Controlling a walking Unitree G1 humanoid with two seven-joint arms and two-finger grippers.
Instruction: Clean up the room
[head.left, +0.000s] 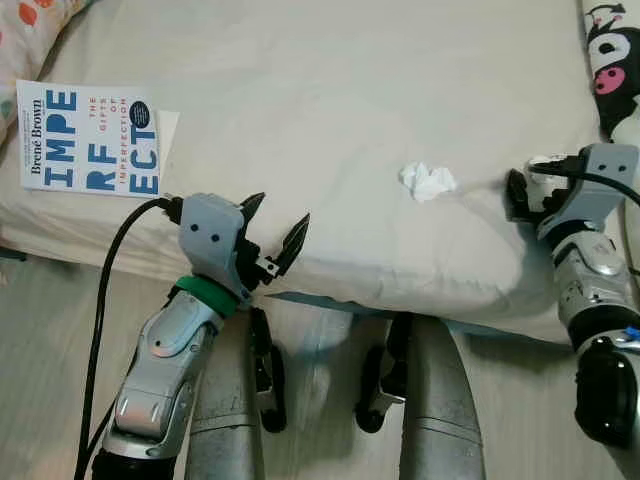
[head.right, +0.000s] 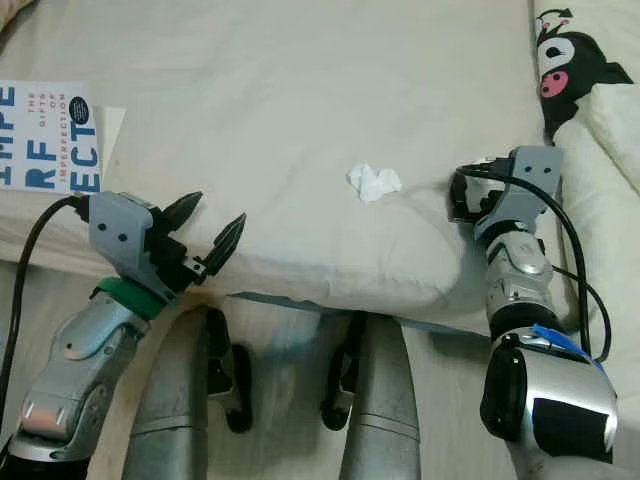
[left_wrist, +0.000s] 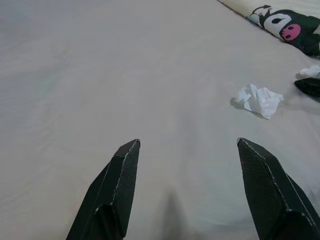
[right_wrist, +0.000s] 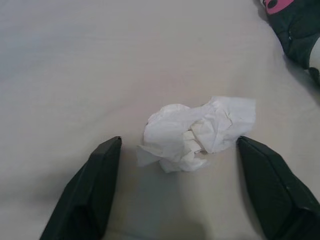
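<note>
White crumpled tissue between spread right end effector fingers, seemingly untouched | left end effector open, empty

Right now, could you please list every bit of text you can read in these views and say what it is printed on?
"Brené Brown", along the top edge of the book cover on the bed.
"IMPE / RF / ECT", large blue letters on the same cover.
"THE GIFTS OF IMPERFECTION", small red lettering between them.
A dark round badge on the cover: too small to read.
The crumpled tissue and the cartoon pillow carry no readable text.
</note>
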